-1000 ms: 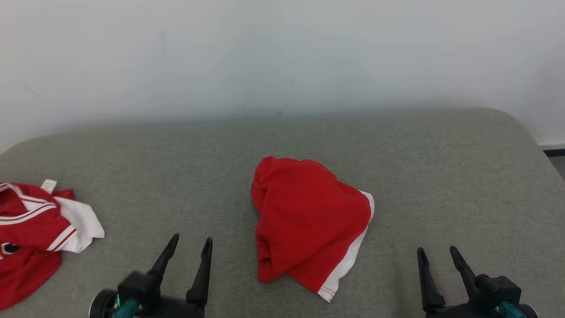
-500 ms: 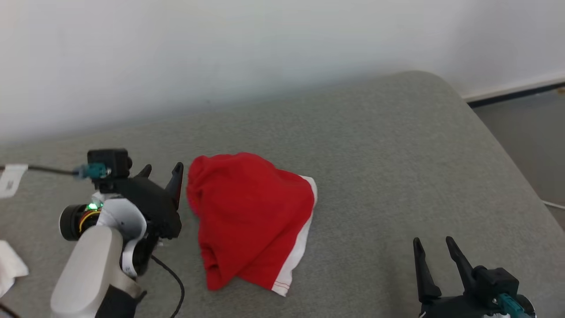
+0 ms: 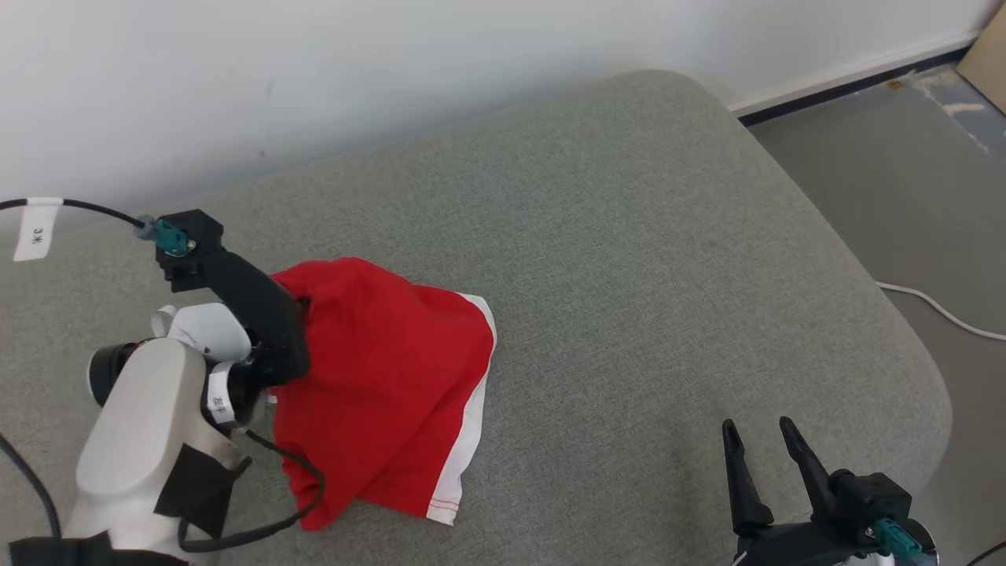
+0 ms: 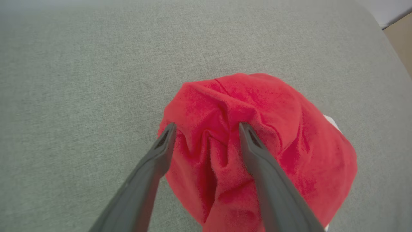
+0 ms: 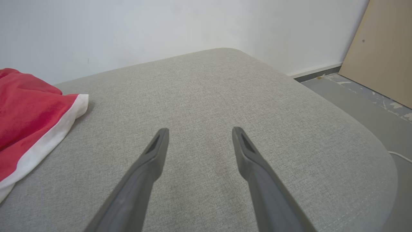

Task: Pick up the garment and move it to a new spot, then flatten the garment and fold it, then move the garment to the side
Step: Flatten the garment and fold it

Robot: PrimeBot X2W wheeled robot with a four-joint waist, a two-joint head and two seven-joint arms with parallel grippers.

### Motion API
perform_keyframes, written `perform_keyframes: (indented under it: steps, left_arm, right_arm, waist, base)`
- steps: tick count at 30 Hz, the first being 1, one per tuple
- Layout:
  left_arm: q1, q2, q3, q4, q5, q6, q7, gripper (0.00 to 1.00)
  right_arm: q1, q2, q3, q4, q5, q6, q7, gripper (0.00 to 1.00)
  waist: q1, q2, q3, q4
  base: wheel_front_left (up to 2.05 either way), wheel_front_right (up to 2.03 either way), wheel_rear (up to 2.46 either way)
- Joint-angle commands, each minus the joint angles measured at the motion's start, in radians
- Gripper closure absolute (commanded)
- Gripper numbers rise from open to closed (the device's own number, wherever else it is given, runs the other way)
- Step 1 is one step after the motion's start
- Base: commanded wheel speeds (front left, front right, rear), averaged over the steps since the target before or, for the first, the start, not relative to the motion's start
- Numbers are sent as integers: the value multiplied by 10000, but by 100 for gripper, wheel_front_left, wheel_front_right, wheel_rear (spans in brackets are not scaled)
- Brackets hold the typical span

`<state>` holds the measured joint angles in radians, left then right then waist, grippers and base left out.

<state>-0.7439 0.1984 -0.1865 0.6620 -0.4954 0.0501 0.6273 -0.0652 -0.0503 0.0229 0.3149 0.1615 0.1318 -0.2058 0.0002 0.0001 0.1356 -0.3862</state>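
Note:
The garment (image 3: 385, 377) is a crumpled red piece with a white hem, lying on the grey cushion left of centre in the head view. My left gripper (image 3: 292, 314) reaches down over its upper left end, with the fingertips above the fabric. In the left wrist view the left gripper (image 4: 207, 127) is open, its fingers straddling a raised ridge of the red garment (image 4: 283, 135) and hovering above the cloth. My right gripper (image 3: 758, 444) is open at the lower right, well apart from the garment. The right gripper (image 5: 199, 132) hovers over bare cushion, with the garment (image 5: 25, 109) off to its left.
The grey cushion (image 3: 629, 236) ends in a rounded edge on the right. Beyond it lies grey floor with a white cable (image 3: 935, 308). A white wall runs behind. A wooden board (image 5: 379, 48) leans at the far right. A tagged black cable (image 3: 35, 228) trails from my left wrist.
The head camera has turned right, so the whole picture shifted left. My left arm has reached forward, and its open fingers now sit over the garment's end. The right gripper has moved right and slightly down.

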Motion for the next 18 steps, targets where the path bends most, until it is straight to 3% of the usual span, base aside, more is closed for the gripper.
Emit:
perform_keyframes:
  steps: [1, 6, 7, 8, 9, 12, 18]
  left_arm:
    - [-89, -72, -31, 86, -118, -19, 100, 0]
    - [106, -362, -318, 295, -148, -136, 285, 0]
    - [162, -425, -418, 407, -95, -230, 116, 7]
    - [169, -446, -462, 447, -39, -232, -25, 67]
    - [177, -454, -502, 485, 9, -266, -183, 100]
    - [190, -470, -519, 532, 27, -287, -332, 100]
    - [-146, -589, -547, 439, 173, -503, -1803, 100]
  right_arm:
    - [-143, -1, 39, 40, 64, -21, -61, 0]
    - [-178, -3, 194, 132, 133, -21, -90, 0]
    - [-242, -1, 263, 164, 171, -22, -110, 0]
    - [-284, -3, 275, 176, 187, -22, -121, 0]
    - [-317, -4, 280, 184, 195, -22, -132, 0]
    - [-340, -4, 281, 196, 189, -22, -145, 0]
    - [-358, -3, 215, 277, 113, -22, -154, 0]
  waist:
    - [-2, -1, 144, -120]
    - [-2, -1, 204, -60]
    - [-2, -1, 232, -35]
    - [-2, -1, 246, -22]
    - [-2, -1, 258, -5]
    - [-2, -1, 263, 14]
    - [-2, -1, 229, 242]
  base:
    - [0, 0, 0]
    - [0, 0, 0]
    - [0, 0, 0]
    - [0, 0, 0]
    - [0, 0, 0]
    - [0, 0, 0]
    - [0, 0, 0]
